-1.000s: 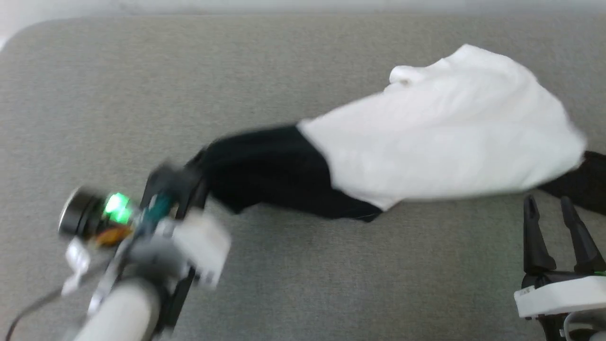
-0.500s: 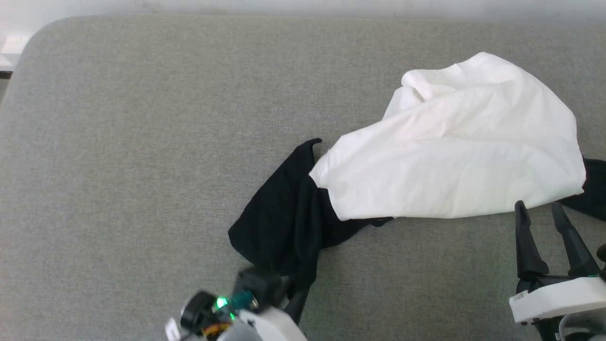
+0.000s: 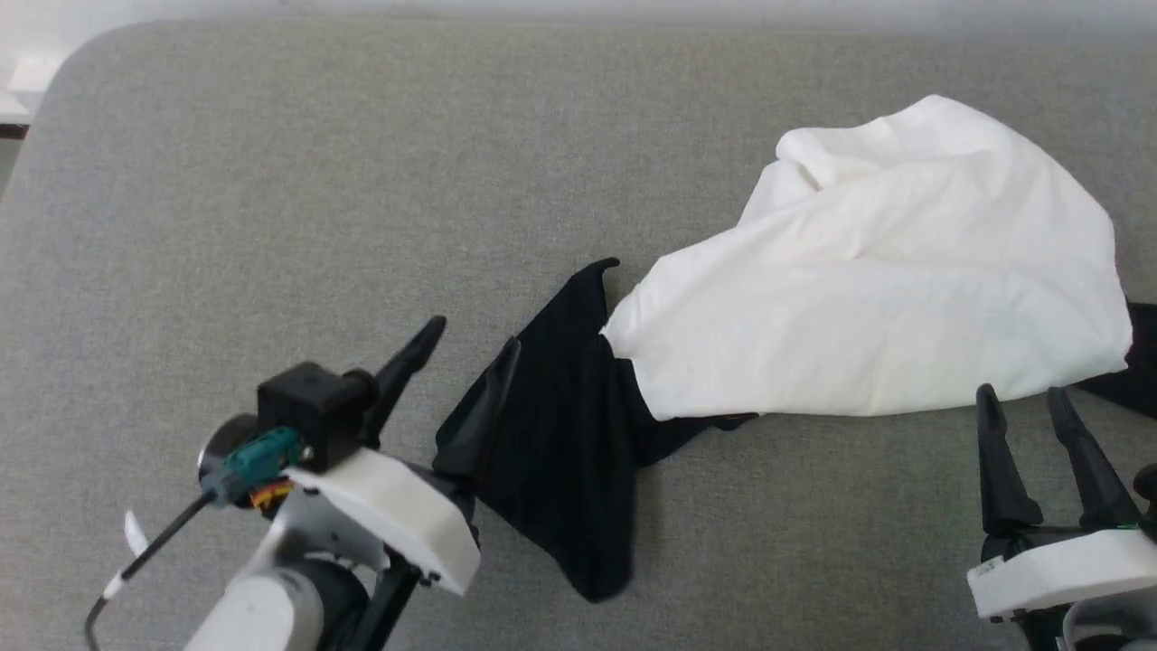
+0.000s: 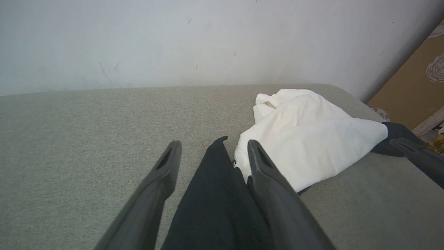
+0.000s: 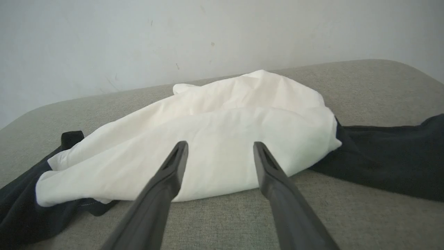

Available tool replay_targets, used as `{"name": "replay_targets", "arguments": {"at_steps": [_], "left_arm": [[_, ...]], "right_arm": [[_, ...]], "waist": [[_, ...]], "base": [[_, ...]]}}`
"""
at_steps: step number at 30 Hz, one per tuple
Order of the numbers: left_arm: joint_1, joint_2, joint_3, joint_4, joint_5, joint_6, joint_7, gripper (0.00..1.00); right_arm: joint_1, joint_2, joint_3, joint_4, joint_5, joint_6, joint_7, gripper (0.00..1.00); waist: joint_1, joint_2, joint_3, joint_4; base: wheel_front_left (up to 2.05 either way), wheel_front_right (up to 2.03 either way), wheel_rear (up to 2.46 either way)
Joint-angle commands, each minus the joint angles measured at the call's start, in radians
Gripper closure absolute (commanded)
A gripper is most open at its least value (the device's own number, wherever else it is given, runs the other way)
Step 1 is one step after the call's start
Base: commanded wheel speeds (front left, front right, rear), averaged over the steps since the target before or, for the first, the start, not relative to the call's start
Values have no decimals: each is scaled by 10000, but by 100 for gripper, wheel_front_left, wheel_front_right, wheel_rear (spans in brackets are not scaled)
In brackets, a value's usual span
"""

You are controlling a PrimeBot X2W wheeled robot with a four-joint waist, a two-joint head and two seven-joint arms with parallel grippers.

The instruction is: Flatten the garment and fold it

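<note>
Head view: the garment (image 3: 886, 298) lies crumpled on the right half of the counter (image 3: 271, 181), which has a grey woven cover and rounded corners. Its soft white body is bunched in broad folds, with the long axis running left to right. One black sleeve (image 3: 560, 434) fans out flat toward the near left, and the other sleeve (image 3: 1141, 357) pokes out at the right edge. The left hand (image 3: 476, 333) is spread at the flat sleeve, gripping nothing. The right hand (image 3: 1020, 393) is also spread, just beside the white body's near edge.
</note>
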Motion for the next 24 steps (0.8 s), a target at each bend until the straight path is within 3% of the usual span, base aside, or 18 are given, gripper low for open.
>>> {"name": "replay_targets", "arguments": {"at_steps": [1,9,16,17,18,19,24], "left_arm": [[-439,115,-22,413,363,15,30,0],[-1961,153,-1132,3359,936,-751,1234,0],[-2804,6,-1592,5429,1084,-1078,1843,0],[-2852,-30,-1618,5637,1066,-1114,1827,39],[-2877,-93,-1619,5782,1003,-1157,1760,92],[-2885,-166,-1618,5862,913,-1221,1673,100],[-3023,-444,-1357,5511,623,-1221,1047,100]], "right_arm": [[-127,24,69,-73,10,-9,63,0],[-462,24,170,-362,-187,-9,260,0],[-560,24,165,-453,-232,-9,366,0],[-562,24,181,-454,-232,-9,374,0],[-569,24,193,-454,-222,-9,388,0],[-576,24,185,-452,-209,-9,402,0],[-488,24,12,-453,-213,-9,413,0]], "waist": [[0,-1,258,-39],[0,-1,1055,-229],[0,-1,1347,-370],[0,-1,1350,-387],[0,-1,1342,-405],[0,-1,1324,-407],[0,-1,1175,-211]], "base": [[0,0,0],[0,0,0],[0,0,0],[0,0,0],[0,0,0],[0,0,0],[0,0,0]]}}
